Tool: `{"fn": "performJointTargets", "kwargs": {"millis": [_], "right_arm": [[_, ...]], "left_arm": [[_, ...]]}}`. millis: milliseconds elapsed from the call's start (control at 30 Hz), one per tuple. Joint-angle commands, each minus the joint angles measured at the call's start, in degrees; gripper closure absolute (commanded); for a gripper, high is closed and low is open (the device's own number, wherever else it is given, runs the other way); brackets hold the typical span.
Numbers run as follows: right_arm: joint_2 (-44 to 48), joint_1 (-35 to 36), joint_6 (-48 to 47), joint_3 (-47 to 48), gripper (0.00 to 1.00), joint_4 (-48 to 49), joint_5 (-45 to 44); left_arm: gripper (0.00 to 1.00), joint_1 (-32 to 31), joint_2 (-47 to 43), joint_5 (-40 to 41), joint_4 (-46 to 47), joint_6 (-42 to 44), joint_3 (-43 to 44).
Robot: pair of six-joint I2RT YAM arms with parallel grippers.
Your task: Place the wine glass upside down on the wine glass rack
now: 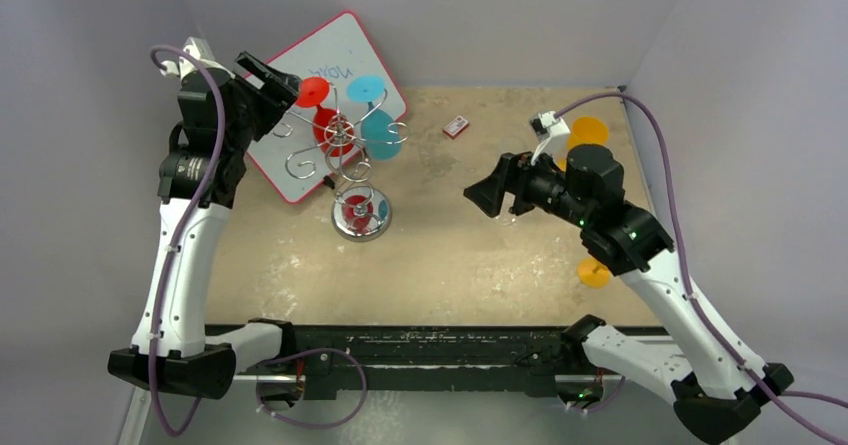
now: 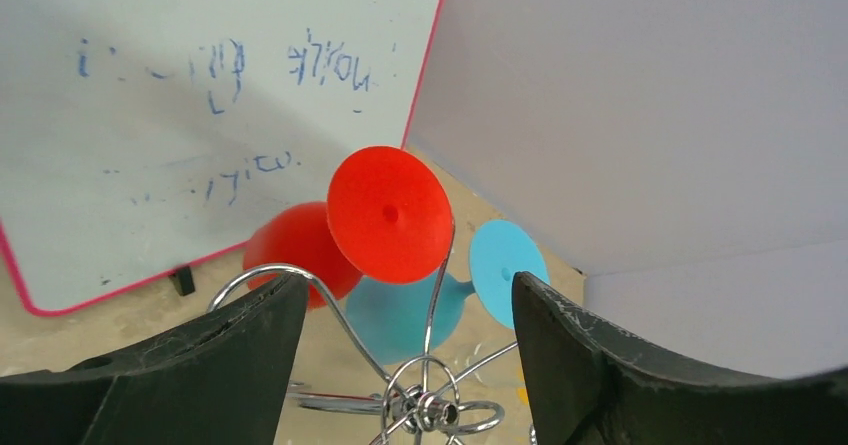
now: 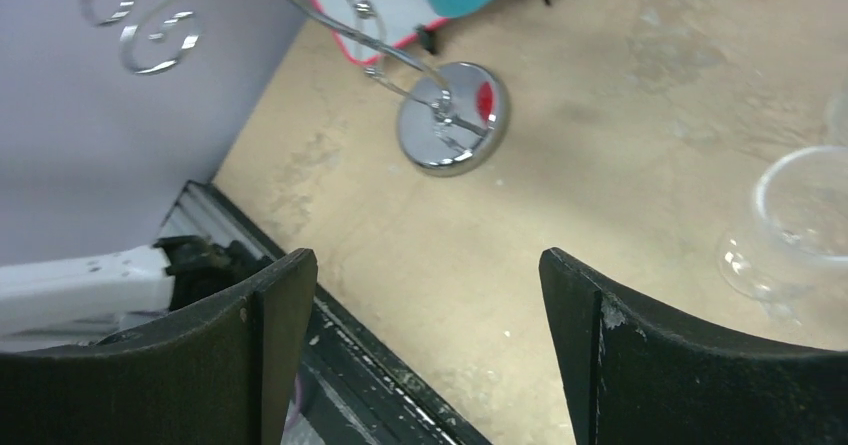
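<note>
My left end effector [image 2: 405,295] stands wide, the red glass [image 2: 388,213] hanging upside down on the rack [image 1: 357,170] just beyond its fingertips. I'd back straight out, not brushing its foot. My right end effector [image 3: 430,265] is wide, empty.

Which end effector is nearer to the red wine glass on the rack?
Left. The left end effector sits right beside the red wine glass, at its upturned foot, with jaws open. The right end effector is far off across the table, to the right of the rack.
</note>
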State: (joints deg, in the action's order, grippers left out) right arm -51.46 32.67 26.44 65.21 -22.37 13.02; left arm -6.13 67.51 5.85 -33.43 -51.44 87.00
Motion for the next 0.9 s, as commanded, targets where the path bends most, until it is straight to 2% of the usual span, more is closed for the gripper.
{"fn": "performJointTargets", "kwargs": {"millis": [0,67,200,333,467,667,867], "right_arm": [[-3.7,0.0,-3.1,5.2,0.18,-6.4,-9.7],[-5.0,0.0,-4.1,5.8,0.22,-7.1,-12.4],[-8.3,0.0,-6.8,6.9,0.40,-8.9,-19.0],[-13.6,0.0,-10.7,8.7,0.45,-11.2,-23.8],[-19.0,-0.1,-12.9,11.3,0.53,-13.1,-27.3],[-25.4,-0.2,-14.2,12.8,0.53,-14.0,-30.4],[-29.3,-0.6,-15.3,12.6,0.54,-14.6,-31.7]], "left_arm": [[0.25,0.3,-2.0,3.9,-7.8,9.7,5.6],[0.24,0.3,-3.2,5.0,-9.7,12.2,5.6],[0.22,0.3,-7.2,5.7,-12.1,15.4,4.0],[0.21,-0.2,-12.5,6.2,-11.9,17.9,-1.8],[0.20,-1.8,-17.8,10.8,-11.2,23.3,-8.1],[0.15,-4.0,-21.8,16.4,-12.7,28.9,-11.6],[0.14,-5.3,-25.6,6.6,-9.9,32.3,-14.1]]}}
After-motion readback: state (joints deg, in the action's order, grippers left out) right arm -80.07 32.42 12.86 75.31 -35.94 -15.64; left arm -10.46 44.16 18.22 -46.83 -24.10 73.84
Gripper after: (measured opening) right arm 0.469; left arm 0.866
